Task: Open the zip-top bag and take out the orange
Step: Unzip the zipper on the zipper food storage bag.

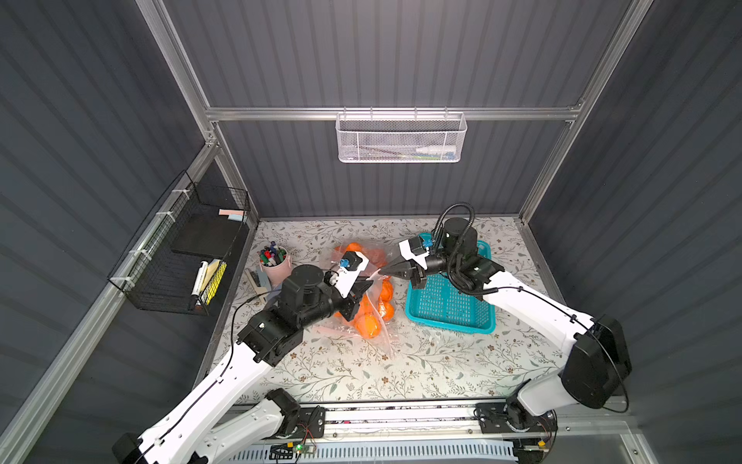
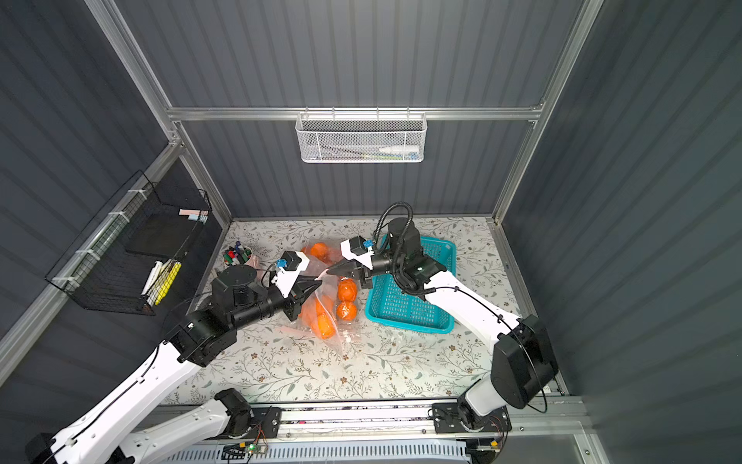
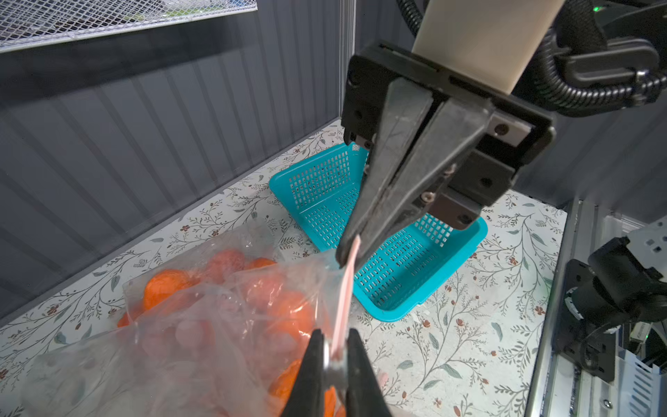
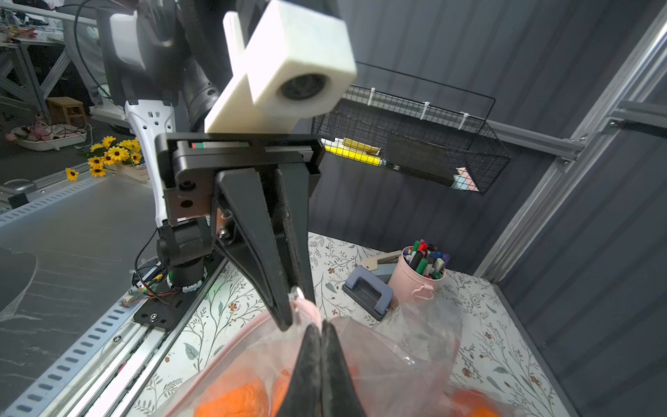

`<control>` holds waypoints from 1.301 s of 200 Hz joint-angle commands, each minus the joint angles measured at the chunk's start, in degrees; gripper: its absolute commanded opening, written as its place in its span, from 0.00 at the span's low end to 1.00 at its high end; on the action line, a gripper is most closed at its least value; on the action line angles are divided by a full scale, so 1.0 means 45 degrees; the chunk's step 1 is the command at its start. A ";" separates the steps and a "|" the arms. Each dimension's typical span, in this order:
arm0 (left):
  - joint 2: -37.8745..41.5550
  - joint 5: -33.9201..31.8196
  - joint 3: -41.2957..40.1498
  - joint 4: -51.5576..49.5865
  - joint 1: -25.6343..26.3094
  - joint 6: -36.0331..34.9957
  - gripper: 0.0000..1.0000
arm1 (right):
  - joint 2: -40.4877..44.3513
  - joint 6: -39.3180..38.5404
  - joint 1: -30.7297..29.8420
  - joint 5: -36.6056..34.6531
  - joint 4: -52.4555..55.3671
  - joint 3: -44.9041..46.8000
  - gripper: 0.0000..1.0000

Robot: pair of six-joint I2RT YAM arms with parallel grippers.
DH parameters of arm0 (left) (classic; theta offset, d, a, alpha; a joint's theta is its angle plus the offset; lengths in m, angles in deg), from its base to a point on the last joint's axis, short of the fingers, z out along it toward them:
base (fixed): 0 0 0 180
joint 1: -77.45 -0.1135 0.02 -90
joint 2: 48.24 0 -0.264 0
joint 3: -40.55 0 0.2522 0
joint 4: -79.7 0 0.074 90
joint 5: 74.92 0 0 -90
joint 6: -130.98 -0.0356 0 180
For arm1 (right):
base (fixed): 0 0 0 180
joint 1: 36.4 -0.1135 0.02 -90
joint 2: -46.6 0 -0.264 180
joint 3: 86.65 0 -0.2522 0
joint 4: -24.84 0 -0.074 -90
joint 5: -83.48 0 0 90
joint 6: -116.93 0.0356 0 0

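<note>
The clear zip-top bag [image 1: 384,341] lies mid-table with several oranges inside; several show plainly in both top views. The bag's top is lifted off the table. My left gripper [image 1: 371,283] [image 3: 334,335] is shut on the bag's pink zip strip [image 3: 344,296]. My right gripper [image 1: 381,271] [image 4: 321,325] is shut on the same top edge a short way along. The strip runs taut between the two tips. In the right wrist view the left gripper [image 4: 288,321] nearly touches mine. I cannot tell whether the mouth is parted.
A teal basket [image 1: 445,323] [image 3: 433,289] sits right of the bag, under my right arm. A pink cup of markers [image 1: 274,261] and a hole punch [image 4: 368,292] stand at the left. A black wire rack [image 1: 180,257] hangs on the left wall and a white mesh basket [image 1: 401,138] on the back wall.
</note>
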 commanded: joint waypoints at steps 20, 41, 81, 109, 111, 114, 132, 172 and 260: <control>-0.0305 -0.0808 0.0825 -0.4030 -0.0120 0.0561 0.02 | 0.0864 0.1705 0.1336 -0.1568 -0.1352 -0.0319 0.00; -0.0622 -0.0801 0.1853 -0.5115 -0.0110 0.0902 0.02 | 0.1044 0.2104 0.1672 -0.2013 -0.1402 -0.0363 0.00; -0.1180 -0.0763 0.3890 -0.7022 -0.0118 0.1330 0.03 | 0.1231 0.2460 0.2091 -0.2029 -0.1494 -0.0400 0.00; -0.1360 -0.1228 0.4880 -0.8331 -0.0122 0.1581 0.04 | 0.1303 0.2549 0.2316 -0.2397 -0.1445 -0.0356 0.00; -0.1367 -0.1245 0.4952 -0.8422 -0.0117 0.1612 0.04 | 0.1292 0.2552 0.2333 -0.2430 -0.1416 -0.0368 0.00; -0.1385 -0.1265 0.5053 -0.8508 -0.0116 0.1641 0.04 | 0.1286 0.2552 0.2368 -0.2460 -0.1393 -0.0382 0.00; -0.1450 -0.1270 0.5574 -0.9066 -0.0125 0.1838 0.05 | 0.1299 0.2664 0.2601 -0.2595 -0.1395 -0.0367 0.00; -0.1303 -0.1260 0.5934 -0.9608 -0.0118 0.1922 0.08 | 0.1205 0.2720 0.2880 -0.2539 -0.1439 -0.0340 0.00; -0.1059 -0.1134 0.6414 -1.0338 -0.0111 0.2155 0.09 | 0.1075 0.2827 0.3432 -0.2571 -0.1370 -0.0380 0.00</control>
